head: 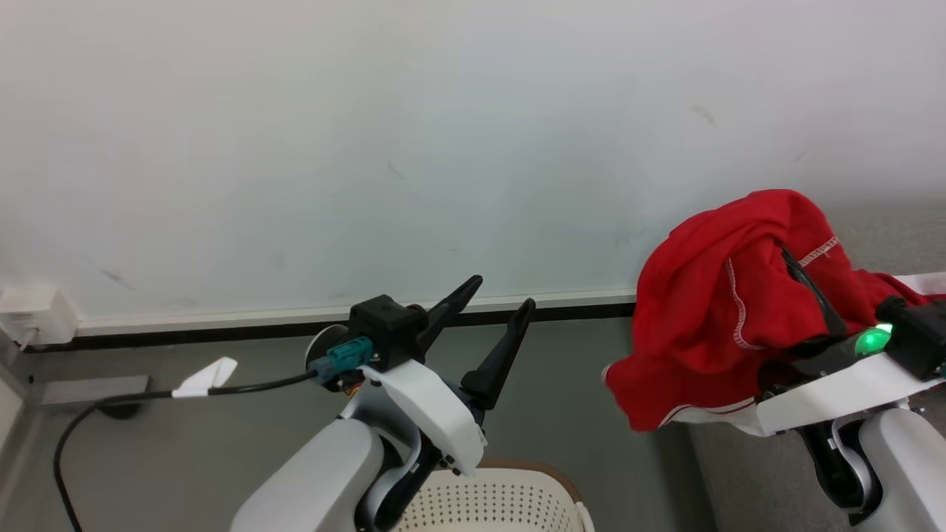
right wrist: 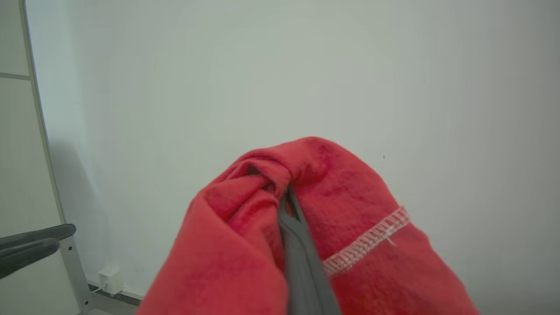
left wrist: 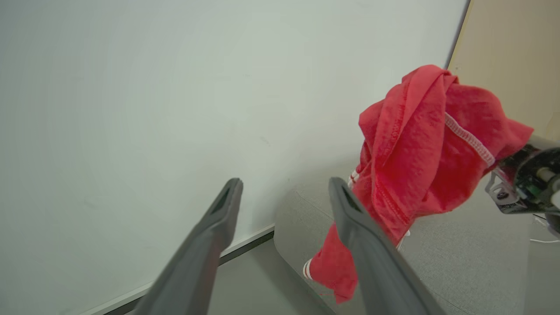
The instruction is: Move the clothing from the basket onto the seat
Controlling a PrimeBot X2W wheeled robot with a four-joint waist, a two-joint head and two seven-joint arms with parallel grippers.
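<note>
The room is plain: a pale wall (head: pixel 458 133) fills most of what I see, with a white skirting strip and a dark line under it where it meets the grey floor (head: pixel 222 421). At the wall's foot on my left sits one white socket box (head: pixel 33 314). One black cable (head: pixel 148 395) with a white tag runs across the floor to my left wrist. A beige panel (left wrist: pixel 512 57) stands beside the wall beyond the seat.

There is one seat (left wrist: pixel 437 249), grey and coarse-woven, with a rounded corner close to the wall. One basket (head: pixel 502 499) stands on the floor below my left forearm; its brown rim and perforated cream wall show at the bottom edge of the head view, and I cannot see into it.

I count one piece of clothing (head: pixel 702 310), red with white stitching and a white band along its hem. My right pincer (right wrist: pixel 286 197) is clamped on it, the fabric bunched over both fingers, so it hangs in the air above the seat's left edge. I cannot tell whether its lowest fold touches the cushion.

My left pincer (head: pixel 502 292) is spread wide with nothing between its fingers, raised above the basket and pointing at the wall, well apart from the clothing.
</note>
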